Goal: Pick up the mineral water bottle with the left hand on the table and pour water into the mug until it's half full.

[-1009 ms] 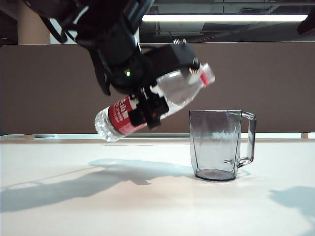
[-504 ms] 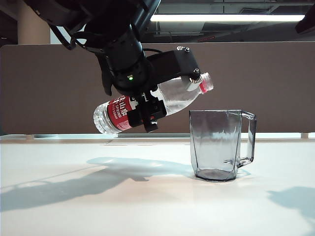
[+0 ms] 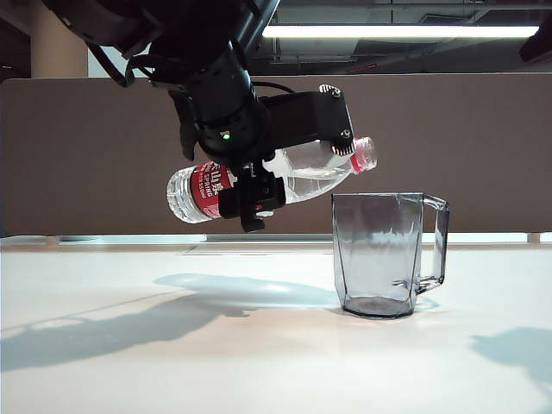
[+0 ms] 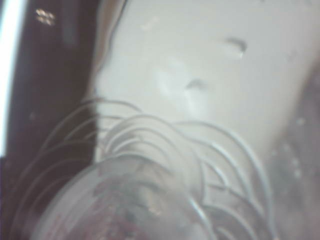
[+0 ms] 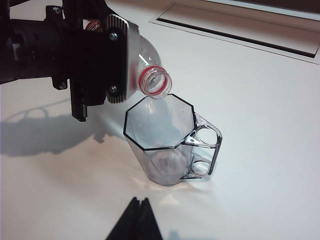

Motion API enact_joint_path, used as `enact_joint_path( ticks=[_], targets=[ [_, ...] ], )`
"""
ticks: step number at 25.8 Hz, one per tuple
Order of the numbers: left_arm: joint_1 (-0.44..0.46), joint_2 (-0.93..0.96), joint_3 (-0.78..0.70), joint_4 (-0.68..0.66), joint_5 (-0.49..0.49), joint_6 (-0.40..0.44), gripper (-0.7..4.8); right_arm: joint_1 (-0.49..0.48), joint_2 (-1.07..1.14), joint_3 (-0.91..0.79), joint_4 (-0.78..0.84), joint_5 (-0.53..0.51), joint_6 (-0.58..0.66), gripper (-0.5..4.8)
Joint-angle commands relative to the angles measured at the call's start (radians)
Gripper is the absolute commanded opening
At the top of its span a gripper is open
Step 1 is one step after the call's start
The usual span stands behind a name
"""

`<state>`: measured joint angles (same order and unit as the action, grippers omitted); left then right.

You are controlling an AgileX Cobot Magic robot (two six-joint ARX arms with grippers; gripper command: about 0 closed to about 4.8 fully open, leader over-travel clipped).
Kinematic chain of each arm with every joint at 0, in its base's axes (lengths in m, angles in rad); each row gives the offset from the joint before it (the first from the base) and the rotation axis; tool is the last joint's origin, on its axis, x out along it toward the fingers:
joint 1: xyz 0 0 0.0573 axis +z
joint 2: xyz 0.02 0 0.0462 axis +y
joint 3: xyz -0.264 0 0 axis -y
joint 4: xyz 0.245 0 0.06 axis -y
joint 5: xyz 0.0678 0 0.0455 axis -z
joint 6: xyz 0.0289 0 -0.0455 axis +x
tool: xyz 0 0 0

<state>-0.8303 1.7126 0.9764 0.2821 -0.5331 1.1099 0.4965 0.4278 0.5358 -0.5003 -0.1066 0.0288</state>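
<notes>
Your left hand (image 3: 259, 168) grips the mineral water bottle (image 3: 297, 177), tipped nearly level, mouth at the mug's (image 3: 388, 254) 9 o'clock rim. Your right hand (image 5: 135, 220) hangs above the worktop (image 3: 172, 362); it is shut.

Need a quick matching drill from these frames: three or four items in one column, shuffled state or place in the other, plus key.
Column one:
1. mineral water bottle
2. mug
3. left gripper
4. right gripper

Column two:
A. upright on the table, holds no water
B. shut, high above the table
C. tilted near level, uncapped mouth over the mug rim
D. clamped around the bottle's body

Pairs: 1-C, 2-A, 3-D, 4-B
</notes>
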Motion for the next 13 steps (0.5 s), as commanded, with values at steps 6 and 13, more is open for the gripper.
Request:
enact_joint_path(
  ticks=[6, 13],
  targets=[
    [-0.002, -0.008, 0.013, 0.057, -0.013, 0.091, 2.95, 0.001, -0.001, 0.004, 0.009, -0.004, -0.004, -0.05],
    [-0.002, -0.008, 0.013, 0.058, -0.014, 0.168, 2.95, 0.001, -0.001, 0.004, 0.009, -0.004, -0.004, -0.05]
  ],
)
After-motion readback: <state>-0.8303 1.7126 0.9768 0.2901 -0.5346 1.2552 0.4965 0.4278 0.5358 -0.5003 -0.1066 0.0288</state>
